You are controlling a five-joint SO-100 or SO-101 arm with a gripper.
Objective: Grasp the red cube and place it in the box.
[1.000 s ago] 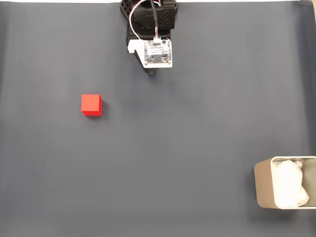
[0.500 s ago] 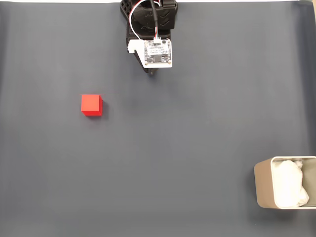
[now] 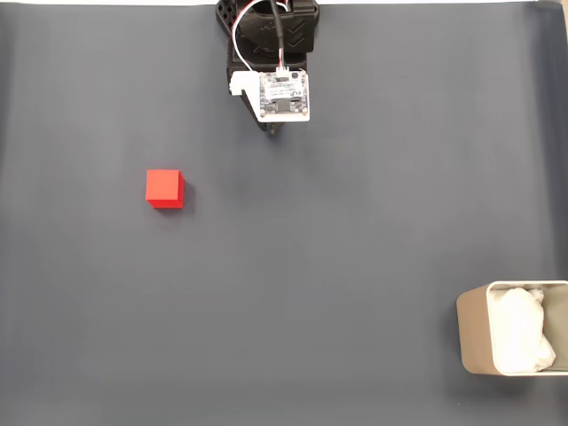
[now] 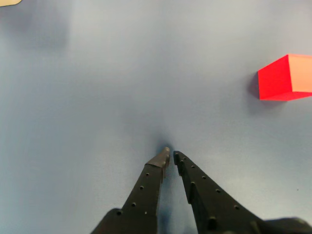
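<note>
The red cube (image 3: 164,188) lies alone on the dark mat at the left in the fixed view; in the wrist view the red cube (image 4: 285,77) sits at the right edge, far from the fingers. The beige box (image 3: 475,342) with crumpled white paper inside stands at the bottom right corner, partly cut off. The arm sits folded at the top centre, and its gripper (image 3: 275,130) pokes out just below the white circuit board. In the wrist view the gripper (image 4: 170,155) points at bare mat, its two black fingers touching at the tips, shut on nothing.
A dark grey mat (image 3: 311,266) covers the whole table. A white circuit board (image 3: 284,95) with red and white wires rides on top of the arm. A pale object (image 4: 9,2) shows at the top left corner of the wrist view.
</note>
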